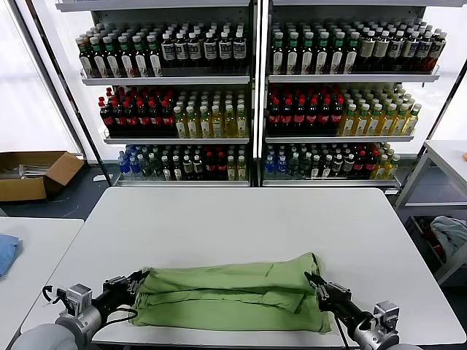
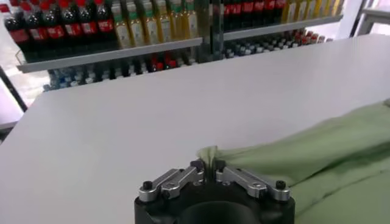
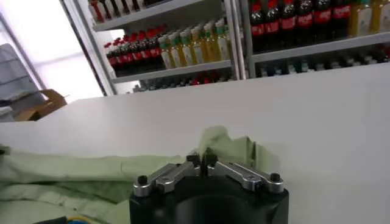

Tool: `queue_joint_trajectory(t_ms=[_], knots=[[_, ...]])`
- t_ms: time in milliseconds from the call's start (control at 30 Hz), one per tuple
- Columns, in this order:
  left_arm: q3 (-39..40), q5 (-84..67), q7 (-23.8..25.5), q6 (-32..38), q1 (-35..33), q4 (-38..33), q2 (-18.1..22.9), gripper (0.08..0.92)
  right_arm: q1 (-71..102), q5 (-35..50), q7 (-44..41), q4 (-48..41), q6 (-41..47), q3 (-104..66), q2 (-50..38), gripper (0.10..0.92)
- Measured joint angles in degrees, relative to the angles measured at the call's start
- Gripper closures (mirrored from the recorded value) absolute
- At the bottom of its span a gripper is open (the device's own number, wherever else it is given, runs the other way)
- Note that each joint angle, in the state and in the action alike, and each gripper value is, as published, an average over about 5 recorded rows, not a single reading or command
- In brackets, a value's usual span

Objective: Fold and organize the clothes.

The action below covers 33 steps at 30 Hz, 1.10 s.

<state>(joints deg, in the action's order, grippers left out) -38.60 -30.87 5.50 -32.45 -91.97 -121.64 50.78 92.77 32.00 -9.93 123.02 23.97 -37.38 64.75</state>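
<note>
A light green polo shirt [image 1: 233, 292] lies folded into a long band across the near part of the white table [image 1: 241, 219], its length running left to right. The left gripper [image 1: 139, 281] sits at the band's left end, its narrow jaws pinching a small raised tuck of the fabric, as the left wrist view shows. The right gripper [image 1: 317, 286] sits at the right end, its jaws likewise nearly together on a bunched fold of green cloth. Shelves of bottles [image 1: 248, 95] stand beyond the table's far edge.
</note>
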Motion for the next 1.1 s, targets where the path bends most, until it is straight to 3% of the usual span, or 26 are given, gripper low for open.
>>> queue_joint_trajectory(t_ms=[333, 600, 1100], knots=[[-4.53, -1.05, -3.5, 0.94, -4.35, -3.52, 3.27, 0.437, 0.04, 1.59, -2.55, -2.83, -7.05, -10.24, 0.95, 0.413], [-2.09, -1.94, -9.99, 4.77, -6.03, -3.95, 9.66, 0.215, 1.74, 3.12, -2.99, -4.28, -10.5, -17.73, 1.92, 0.217], [6.2, 0.76, -21.28, 7.74, -3.28, -0.09, 18.7, 0.177, 4.07, 4.57, -3.44, -4.77, -13.14, -22.36, 2.75, 0.203]])
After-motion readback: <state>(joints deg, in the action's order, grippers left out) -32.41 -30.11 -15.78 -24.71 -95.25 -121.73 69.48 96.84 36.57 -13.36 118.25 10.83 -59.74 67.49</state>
